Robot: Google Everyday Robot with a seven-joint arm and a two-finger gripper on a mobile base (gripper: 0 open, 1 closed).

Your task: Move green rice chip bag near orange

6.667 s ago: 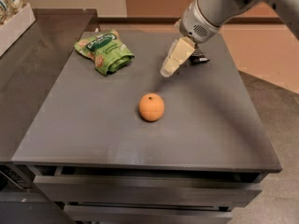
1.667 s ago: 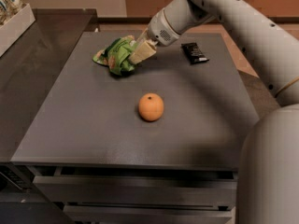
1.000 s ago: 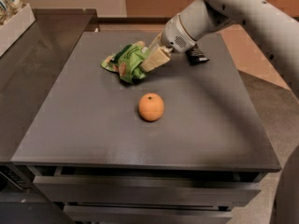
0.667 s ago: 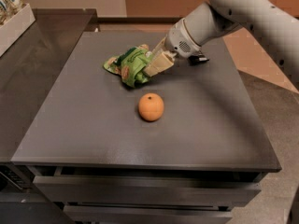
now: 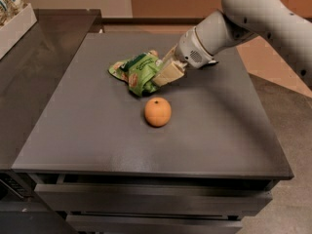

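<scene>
The green rice chip bag (image 5: 138, 72) is crumpled and held by its right end, just behind and left of the orange (image 5: 157, 111). The orange sits near the middle of the dark grey table (image 5: 97, 130). My gripper (image 5: 165, 75) comes in from the upper right on the white arm, and its cream fingers (image 5: 170, 71) are partly open at the bag. The bag's lower edge is a short gap from the orange and does not touch it.
A white bin with packaged goods (image 5: 12, 13) stands on the counter at the far left. The table's front edge is well below the orange. The small black bar is hidden behind the arm.
The gripper took hold of the bag at the back left of the table and has carried it right and forward, closer to the orange. The orange has not moved.
</scene>
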